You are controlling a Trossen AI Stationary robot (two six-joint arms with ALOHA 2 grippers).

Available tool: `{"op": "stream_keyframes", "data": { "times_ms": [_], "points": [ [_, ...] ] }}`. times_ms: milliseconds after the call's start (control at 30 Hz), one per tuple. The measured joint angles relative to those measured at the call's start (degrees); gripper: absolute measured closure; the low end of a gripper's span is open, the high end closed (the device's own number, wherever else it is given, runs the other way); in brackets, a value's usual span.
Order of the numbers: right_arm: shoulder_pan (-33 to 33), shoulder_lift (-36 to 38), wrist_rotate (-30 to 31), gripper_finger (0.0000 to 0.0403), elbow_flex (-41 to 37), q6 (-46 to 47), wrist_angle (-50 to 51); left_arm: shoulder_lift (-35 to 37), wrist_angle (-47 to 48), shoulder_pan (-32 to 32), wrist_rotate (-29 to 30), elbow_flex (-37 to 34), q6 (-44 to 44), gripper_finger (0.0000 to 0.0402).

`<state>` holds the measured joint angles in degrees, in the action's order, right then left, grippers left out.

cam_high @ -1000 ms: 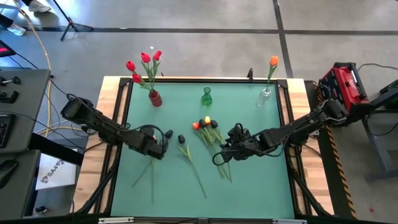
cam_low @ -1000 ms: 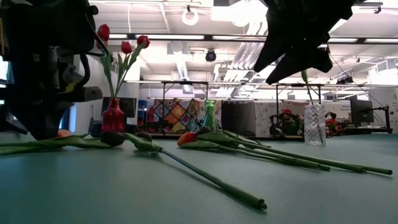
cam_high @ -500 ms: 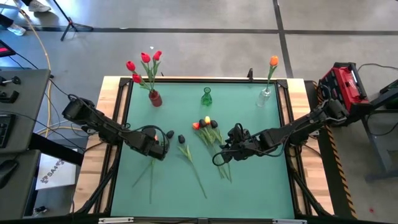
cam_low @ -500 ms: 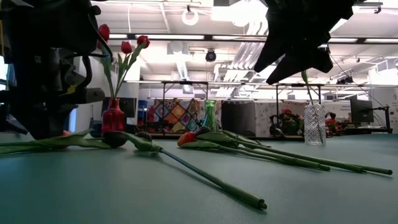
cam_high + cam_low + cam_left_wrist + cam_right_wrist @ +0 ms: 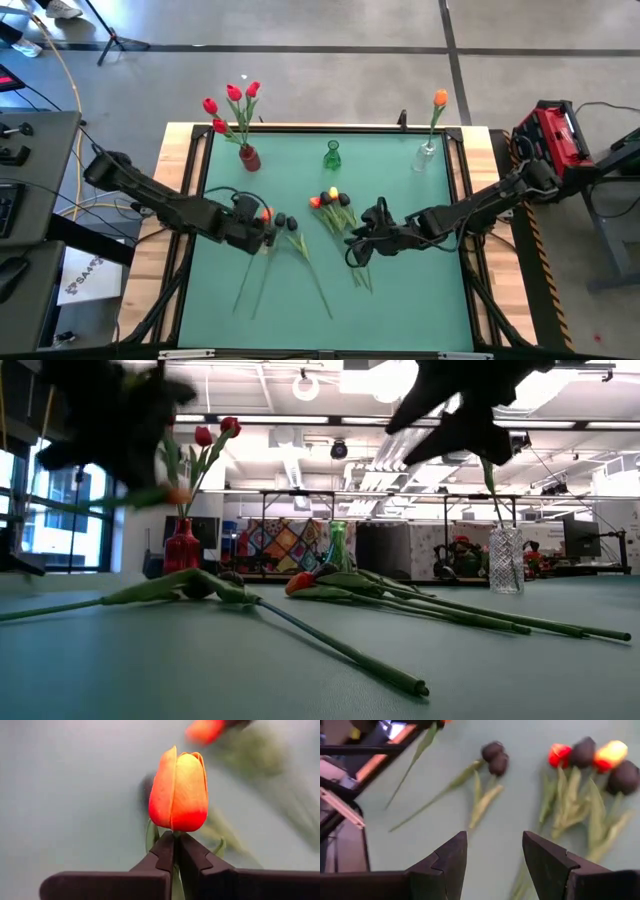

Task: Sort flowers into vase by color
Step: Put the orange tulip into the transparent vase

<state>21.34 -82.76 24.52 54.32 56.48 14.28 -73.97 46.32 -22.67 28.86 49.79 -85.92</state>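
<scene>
On the left half of the green table (image 5: pixel 400 300), the left gripper (image 5: pixel 175 845) is pinched shut on the stem of an orange flower (image 5: pixel 178 791), just under the bud. From above, that orange bud (image 5: pixel 266 214) sits at the gripper's tip, and a thin green stem (image 5: pixel 243 285) trails back toward the near left; in the level view the flower appears lifted off the surface, though that part of the picture is smeared.

Just right of the held bud lie two black flowers (image 5: pixel 286 222), heads close together, stems running toward the near edge. Farther right, near the table's middle, a small heap of flowers (image 5: pixel 331 199) lies with red, yellow and black heads bunched together and stems fanning toward the near right.

The right gripper (image 5: pixel 492 855) hangs above the table just right of that heap, its fingers standing wide apart with nothing between them.

Along the far edge stand three vases. The red vase (image 5: pixel 249 158) at the far left holds four red flowers (image 5: pixel 232 104). The green vase (image 5: pixel 332 156) stands in the middle. The clear vase (image 5: pixel 425 155) at the far right holds one orange flower (image 5: pixel 439 98).
</scene>
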Motion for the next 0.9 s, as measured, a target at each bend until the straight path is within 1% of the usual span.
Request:
{"op": "stream_keyframes", "data": {
  "times_ms": [100, 167, 267, 367, 467, 567, 633, 767, 900],
  "points": [
    [-0.02, 0.0, 0.04, 0.0222, -0.02, -4.29, -3.47, 3.08, -0.43, -1.77, 9.18, 2.81, 9.54, 0.0401],
    [-0.27, 0.0, -0.81, 0.0222, -0.02, -7.77, -7.26, 4.9, -2.9, -2.76, 14.4, 3.81, 15.42, 0.0401],
    [-2.06, 0.0, -3.95, 0.0222, -0.02, -10.62, -14.96, 7.66, -11.61, -3.41, 20.86, 4.14, 22.85, 0.0401],
    [-5.41, 0.0, -7.72, 0.0222, -0.02, -11.15, -23.13, 8.96, -24.05, -3.25, 23.91, 4.14, 33.85, 0.0401],
    [-8.65, 0.0, -11.89, 0.0222, -0.02, -13.94, -30.83, 9.18, -38.39, -2.65, 23.26, 4.14, 46.77, 0.0401],
    [-11.06, 0.0, -16.72, 0.0222, -0.02, -15.47, -36.31, 9.01, -51.24, -1.93, 18.78, 4.14, 58.1, 0.0401],
    [-11.84, 0.0, -18.88, 0.0221, 0.0, -16.48, -38.93, 8.67, -57.43, -1.35, 16.97, 4.14, 63.41, 0.0402],
    [-11.84, 0.0, -21.4, 0.0221, 0.0, -18.48, -41.06, 8.61, -62.61, -0.13, 15.11, 4.14, 71.14, 0.0401],
    [-12.38, -0.87, -21.25, 0.0221, 0.72, -19.61, -40.9, 8.59, -63.09, 1.97, 12.62, 4.14, 73.01, 0.0401]
  ]
}}
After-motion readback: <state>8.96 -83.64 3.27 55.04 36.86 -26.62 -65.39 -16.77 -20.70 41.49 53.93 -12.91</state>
